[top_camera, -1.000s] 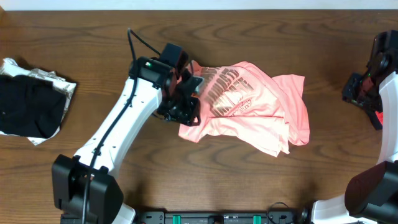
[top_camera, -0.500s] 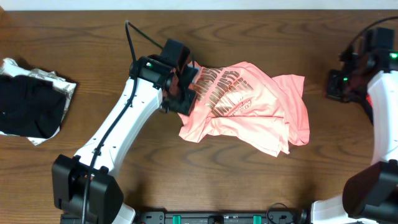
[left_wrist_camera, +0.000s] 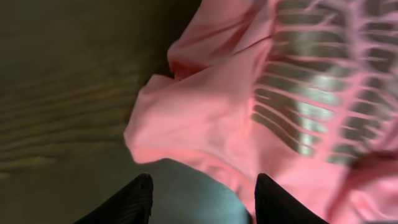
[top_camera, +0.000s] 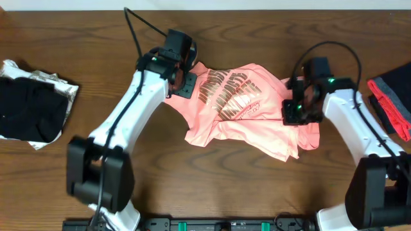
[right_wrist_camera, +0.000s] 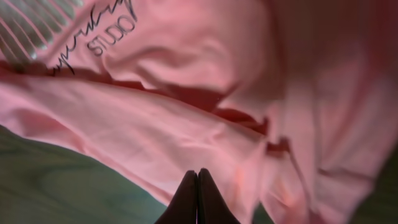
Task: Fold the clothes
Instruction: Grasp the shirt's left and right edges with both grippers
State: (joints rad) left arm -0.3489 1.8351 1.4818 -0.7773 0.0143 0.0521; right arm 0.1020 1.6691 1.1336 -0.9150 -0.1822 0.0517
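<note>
Overhead view: the camera looks straight down on the whole wooden table [top_camera: 212, 186]. The left arm [top_camera: 122, 128] and right arm [top_camera: 359, 135] reach in from the 6 o'clock edge. The salmon-pink T-shirt [top_camera: 257, 122] lies near the centre.

Left wrist view: a very close, blurred look past the left gripper [left_wrist_camera: 202, 200], its dark fingertips apart at 6 o'clock. It faces the shirt's edge, with the gold lettering [left_wrist_camera: 311, 112] at 2 o'clock.

Right wrist view: equally close, looking past the right gripper [right_wrist_camera: 198, 198], its fingertips together at 6 o'clock. The word STUDIO [right_wrist_camera: 112, 28] is at 11 o'clock.

All three views share the shirt and its print.
</note>
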